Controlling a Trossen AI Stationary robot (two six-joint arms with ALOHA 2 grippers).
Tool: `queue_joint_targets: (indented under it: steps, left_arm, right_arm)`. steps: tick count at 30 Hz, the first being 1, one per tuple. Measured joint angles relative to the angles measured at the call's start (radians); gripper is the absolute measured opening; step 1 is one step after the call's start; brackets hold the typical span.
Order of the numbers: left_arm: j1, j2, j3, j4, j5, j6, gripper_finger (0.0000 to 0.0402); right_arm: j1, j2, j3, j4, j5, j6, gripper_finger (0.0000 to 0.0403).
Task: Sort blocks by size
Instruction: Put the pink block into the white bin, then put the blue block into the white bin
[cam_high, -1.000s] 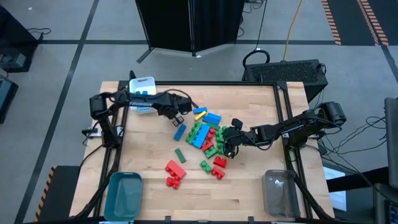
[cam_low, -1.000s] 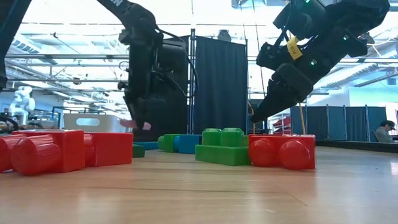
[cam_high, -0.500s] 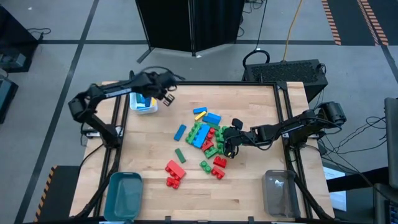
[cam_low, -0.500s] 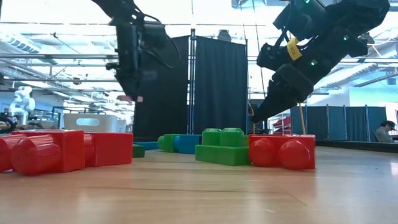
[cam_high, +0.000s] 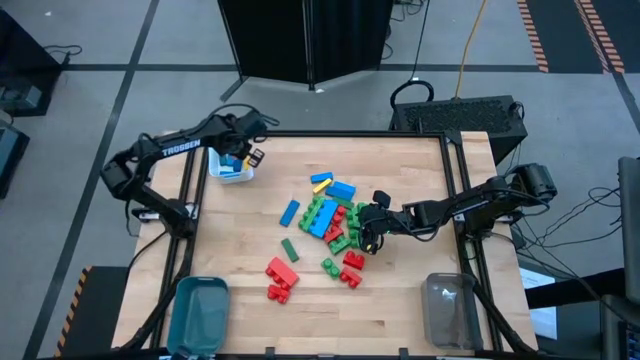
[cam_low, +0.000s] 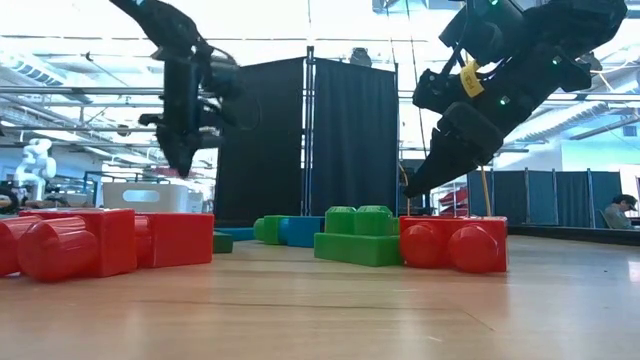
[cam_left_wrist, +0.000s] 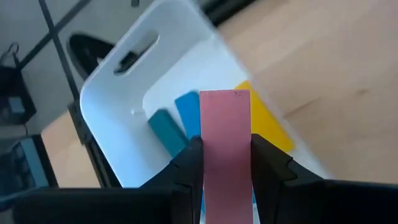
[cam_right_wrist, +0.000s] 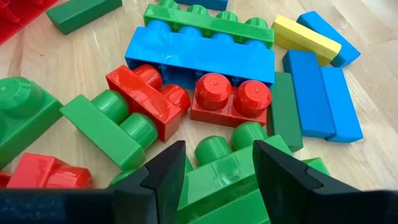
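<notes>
Several items, listed from the table's near edge outward, clock directions taken from the table centre in the high view.

Teal bin (cam_high: 199, 312), 7 o'clock corner; clear bin (cam_high: 447, 309), 5 o'clock corner. Both look empty from above, presumably reserved for other sizes.

Red bricks (cam_high: 281, 279), 6 o'clock, a small group lying apart from the rest. The low view shows them large at its left (cam_low: 105, 242), which the overhead cannot.

Main heap of blocks (cam_high: 334, 218), centre to 3 o'clock: green, blue, red and yellow pieces touching or overlapping, unsorted. One blue bar (cam_high: 289, 212) and one dark green bar (cam_high: 289, 249) lie loose toward 9 o'clock.

Right gripper (cam_high: 365, 232), at the heap's 3 o'clock side. Its wrist view shows the fingers (cam_right_wrist: 163, 180) spread with nothing between them, poised just above a green brick (cam_right_wrist: 224, 177); likely waiting or lining up a pick.

White bin (cam_high: 231, 170), 11 o'clock corner. The left wrist view reveals its contents, blue (cam_left_wrist: 185, 113) and yellow (cam_left_wrist: 264, 127) thin bars, so this appears to be the small-piece bin.

Left gripper (cam_high: 250, 155), over the white bin. Fingers narrow, pinching a thin pink bar (cam_left_wrist: 226, 155) by its long sides, end pointing down at the bin, a pose suited to dropping it in. The overhead barely shows the pink bar; only the wrist view confirms it.
</notes>
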Motion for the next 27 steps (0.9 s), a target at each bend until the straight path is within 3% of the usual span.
queue_joint_targets:
  steps: [12,21,27]
  left_arm:
    - [0.055,0.0,-0.131,0.126,0.077,0.024,0.0086]
    - [0.054,0.0,-0.132,0.145,0.112,0.024,0.016]
    - [0.048,0.0,-0.116,0.123,0.124,0.045,0.0172]
  right_arm:
    - [0.0,0.0,0.0,0.0,0.0,-0.001,0.0176]
    - [0.0,0.0,0.0,0.0,0.0,-0.003,0.0176]
    - [0.0,0.0,0.0,0.001,0.0,-0.008,0.0176]
